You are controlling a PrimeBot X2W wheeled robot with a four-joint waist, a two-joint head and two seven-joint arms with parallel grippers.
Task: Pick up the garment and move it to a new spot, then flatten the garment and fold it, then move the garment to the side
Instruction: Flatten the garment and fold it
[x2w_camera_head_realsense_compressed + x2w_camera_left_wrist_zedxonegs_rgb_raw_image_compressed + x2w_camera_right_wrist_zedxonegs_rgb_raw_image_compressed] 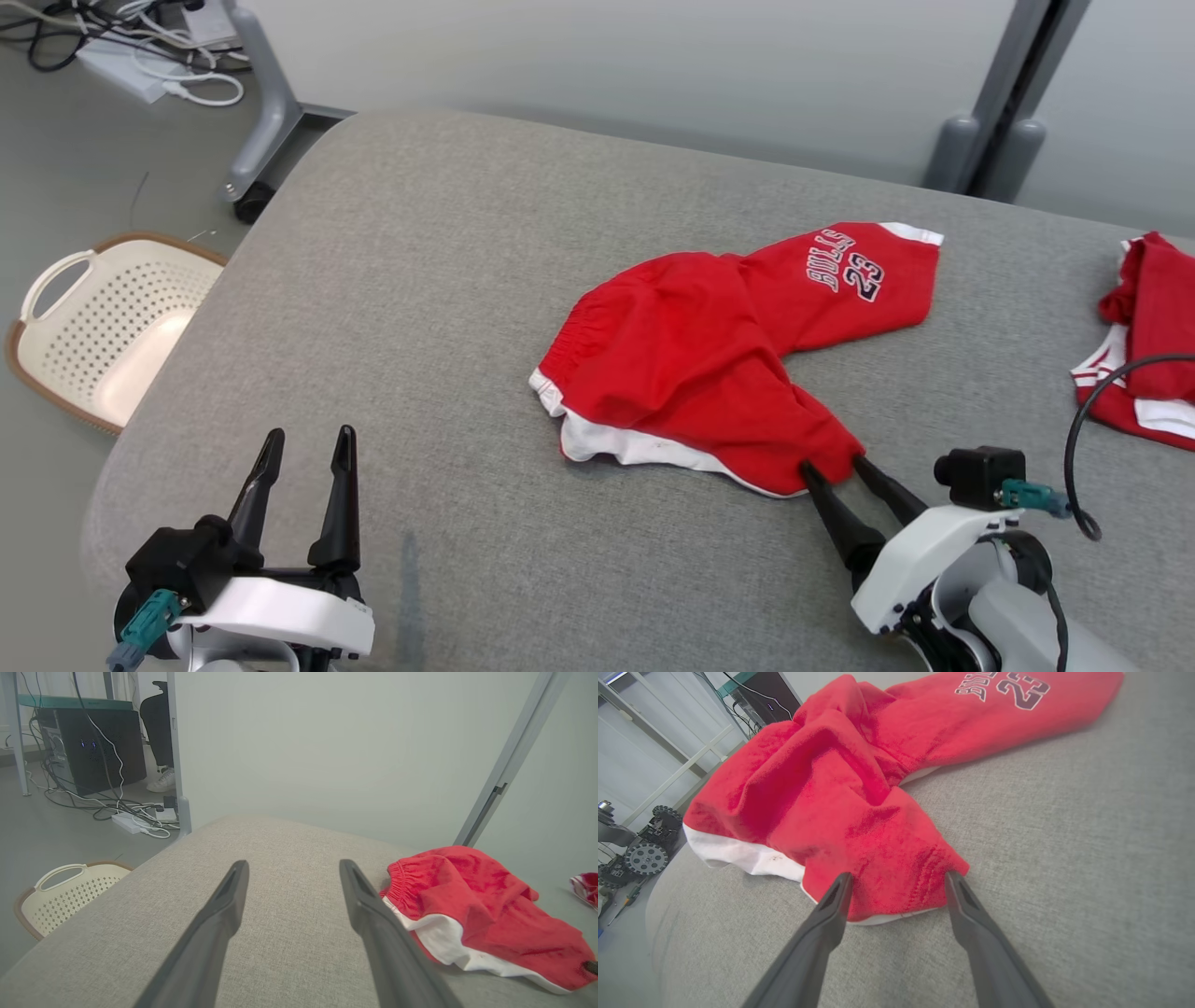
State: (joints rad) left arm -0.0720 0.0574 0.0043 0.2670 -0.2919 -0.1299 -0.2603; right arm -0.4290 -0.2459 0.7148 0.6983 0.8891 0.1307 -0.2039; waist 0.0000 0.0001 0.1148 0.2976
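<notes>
The right end effector [831, 462] stands wide, its fingers straddling the near hem corner of the red shorts [709, 345] with nothing pinched yet. The left end effector [309, 432] hovers wide and empty, well apart. The shorts lie crumpled mid-way across the grey surface [420, 280]. Pickup, flattening, folding and moving aside all seem to remain.

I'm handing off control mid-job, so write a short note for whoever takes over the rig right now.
The left pincer is open and empty, over the bare grey fabric table.
The right pincer is open, with its fingertips on either side of the near hem of the crumpled red basketball shorts with white trim, mid-table.
A second red-and-white garment lies at the table's right edge.
Done: nothing evident. Left: grasp, relocate, flatten, fold, set aside.
</notes>
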